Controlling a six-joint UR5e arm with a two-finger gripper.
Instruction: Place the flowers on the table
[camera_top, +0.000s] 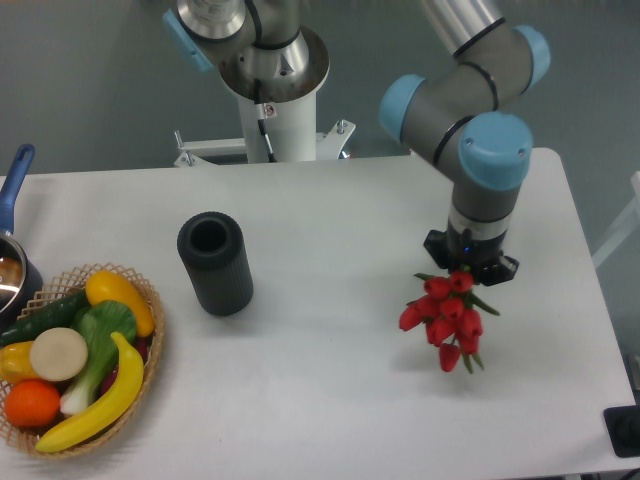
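**UR5e arm: grey tubes, blue caps, black tool end**

The arm (470, 90) is built of smooth grey cylindrical segments, each joint closed by a rounded light-blue cap — 3 such caps show on the near links. A polished silver tube runs out of the top edge. Below the last joint sits a black wrist ring with a small blue light, then the black gripper (470, 270), angular in outline. The white base column (270, 120) carries a silver collar, a thin black cable and a small red-and-white sticker.
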